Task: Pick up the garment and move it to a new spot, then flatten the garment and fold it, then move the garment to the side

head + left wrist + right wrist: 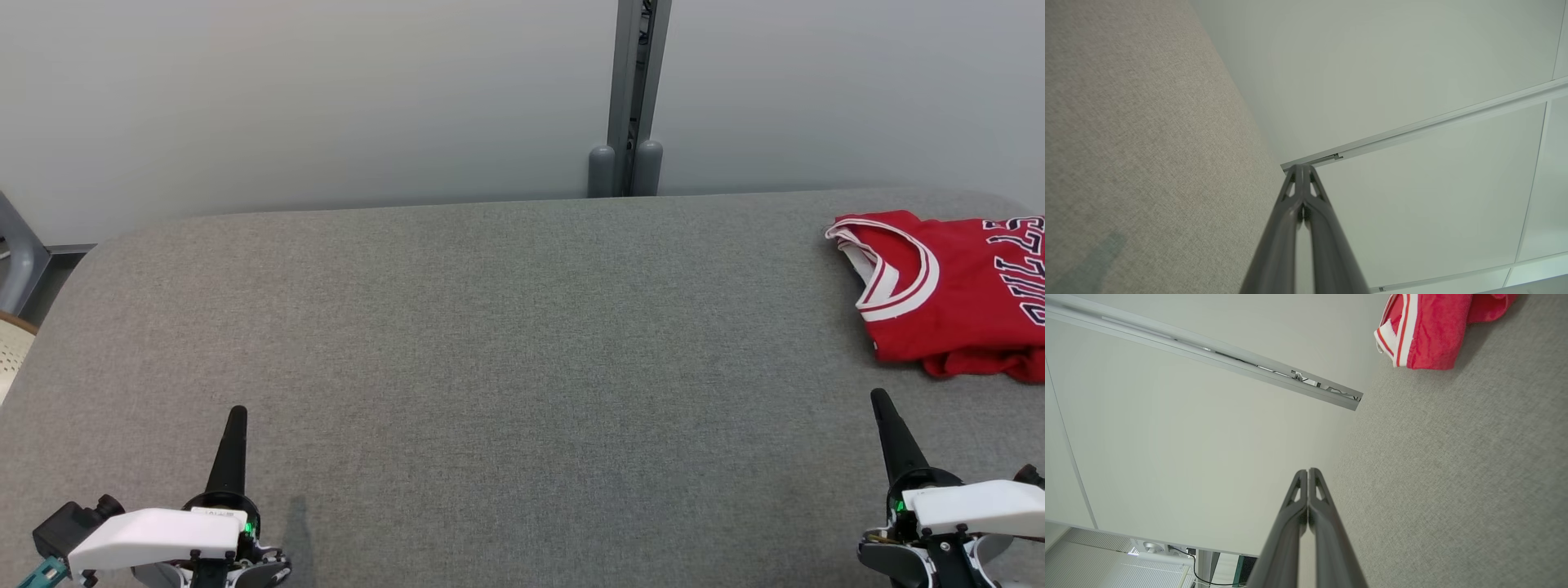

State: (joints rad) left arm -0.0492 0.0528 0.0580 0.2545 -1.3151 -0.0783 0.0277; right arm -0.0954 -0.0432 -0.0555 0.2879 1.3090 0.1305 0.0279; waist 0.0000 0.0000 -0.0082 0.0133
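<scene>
Although cut by the head view's right edge, the garment reads as a red jersey w/ white-and-red neck trim and dark, white-edged lettering. It lies on the grey fabric surface, ahead of the right gripper and a little to that gripper's outer side, apart from the tips, no contact. Neck opening faces inward, toward the left gripper's side. Edge nearest the right gripper is bunched and rumpled; the rest lies approx. flat. Right wrist view: same garment sits beyond the fingertips and off to one side, near the surface's far edge.

Right gripper: fingers pressed together along their length, nothing between them, nothing held. It points forward over the surface, tip leaning slightly inward, white wrist housing behind it. Right wrist view confirms the tips meet.

Left gripper: likewise closed tip to tip and empty, well apart from the garment, w/ most of the surface's width between. It points forward, approx. parallel to the right one. Left wrist view shows the same closed pair. Height of either gripper above the cloth: cannot tell.

Surroundings: pale wall beyond the far edge; grey vertical post far ahead, approx. midway between both grippers. Pale perforated item lies outboard of the left gripper, mostly cut off; cannot tell what it is or whether it holds anything.
</scene>
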